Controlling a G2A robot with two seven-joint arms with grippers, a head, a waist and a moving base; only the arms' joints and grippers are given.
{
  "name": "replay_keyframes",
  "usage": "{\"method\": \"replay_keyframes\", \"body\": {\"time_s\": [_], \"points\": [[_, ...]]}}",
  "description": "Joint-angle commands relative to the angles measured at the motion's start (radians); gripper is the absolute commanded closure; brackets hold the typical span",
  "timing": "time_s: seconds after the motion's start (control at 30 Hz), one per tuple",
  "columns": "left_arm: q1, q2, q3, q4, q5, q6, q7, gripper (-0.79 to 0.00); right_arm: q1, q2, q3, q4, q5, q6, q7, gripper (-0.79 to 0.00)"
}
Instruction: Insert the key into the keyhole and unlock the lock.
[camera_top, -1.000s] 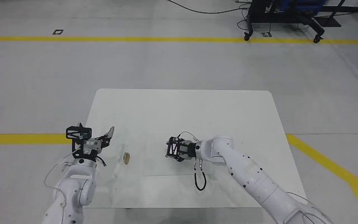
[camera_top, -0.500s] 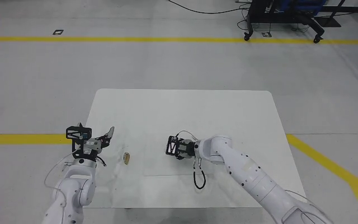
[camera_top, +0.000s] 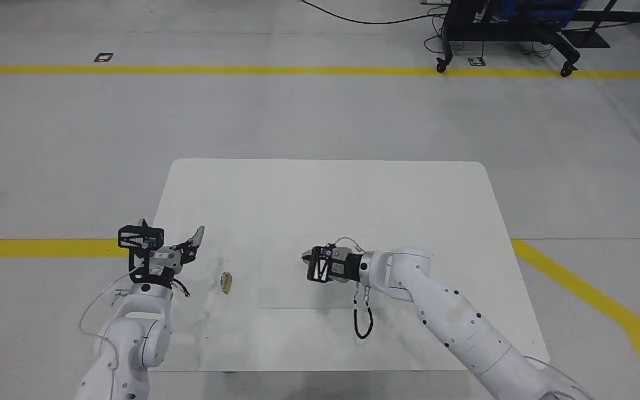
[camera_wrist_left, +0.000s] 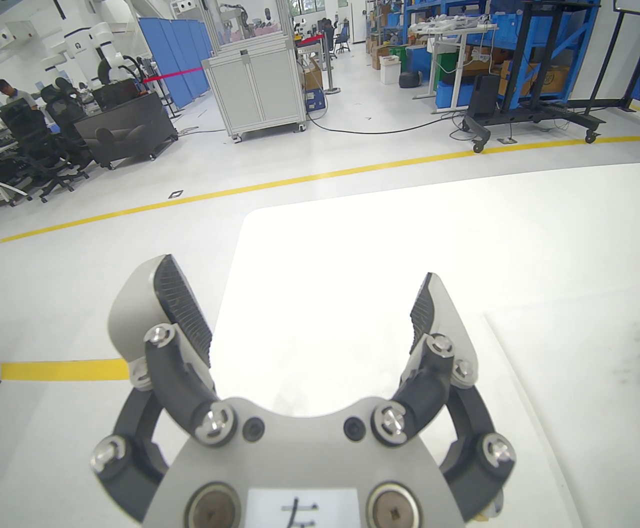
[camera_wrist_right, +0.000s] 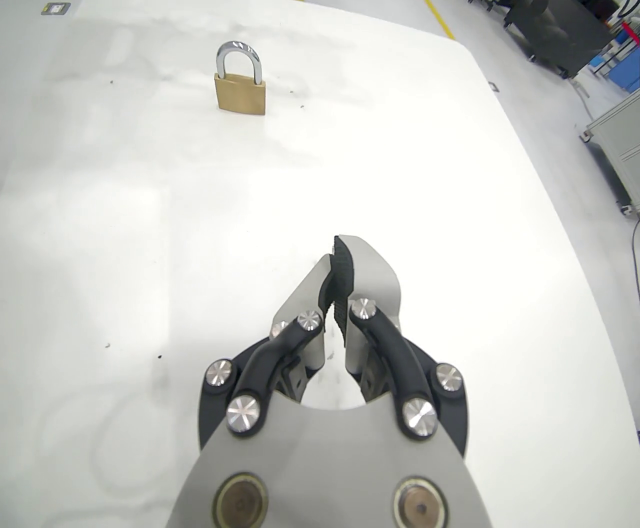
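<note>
Top view: white worktop with rounded corners. The brass padlock sits in its near-left part, closer to the left and near edges than to the far or right ones. The left end effector hangs at the left edge, just left of the padlock and a little farther back. The right end effector is around mid-worktop, pointing left. It is well apart from the padlock, with plain worktop surface between them.

Left wrist view: the fingers are spread wide with nothing between them. The camera looks out over the far-left corner of the worktop, and it takes in only a sliver of the padlock, at the lower right behind the finger linkage.

Right wrist view: this supplies the detail that the top view lacks. The padlock seems to stand upright on its base, steel shackle on top and closed into the body. Its long axis is vertical, and its broad brass face is turned right, toward this end effector. The top view agrees, showing a thin sliver running near to far.

The right end effector is closed, ribbed pads pressed together at the tips. Whether something thin is pinched there cannot be told. The worktop's far edge and rounded corner run along one side of this view.
</note>
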Motion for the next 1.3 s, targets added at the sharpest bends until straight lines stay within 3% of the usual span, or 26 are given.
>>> {"method": "replay_keyframes", "body": {"time_s": [0.0,0.1,0.4,0.57,0.7,0.83,1.07,1.1,1.13,1.27], "points": [[0.0,0.0,0.0,0.0,0.0,0.0,0.0,-0.785,-0.02,0.011,0.025,0.005,-0.022,-0.009,-0.084,0.0],[0.0,0.0,0.0,0.0,0.0,0.0,0.0,-0.785,-0.037,0.022,0.052,0.042,-0.024,-0.023,-0.188,0.0],[0.0,0.0,0.0,0.0,0.0,0.0,0.0,-0.785,-0.04,0.023,0.054,0.046,-0.02,-0.021,-0.196,0.0],[0.0,0.0,0.0,0.0,0.0,0.0,0.0,-0.785,-0.067,0.024,0.07,0.01,0.036,0.008,-0.318,0.0],[0.0,0.0,0.0,0.0,0.0,0.0,0.0,-0.785,-0.095,0.036,0.107,0.006,0.12,-0.107,-0.545,0.0],[0.0,0.0,0.0,0.0,0.0,0.0,0.0,-0.785,-0.103,0.047,0.133,0.037,0.156,-0.21,-0.69,0.0],[0.0,0.0,0.0,0.0,0.0,0.0,0.0,-0.785,-0.116,0.055,0.146,0.048,0.133,-0.232,-0.738,0.0],[0.0,0.0,-0.001,-0.004,-0.018,-0.012,0.003,-0.785,-0.116,0.055,0.146,0.048,0.133,-0.232,-0.738,0.0],[0.007,-0.001,-0.007,-0.023,-0.116,-0.083,0.006,-0.785,-0.116,0.055,0.146,0.048,0.133,-0.232,-0.738,0.0],[0.029,0.01,-0.151,-0.055,-0.568,-0.369,-0.138,-0.785,-0.116,0.055,0.146,0.048,0.133,-0.232,-0.738,0.0]]}}
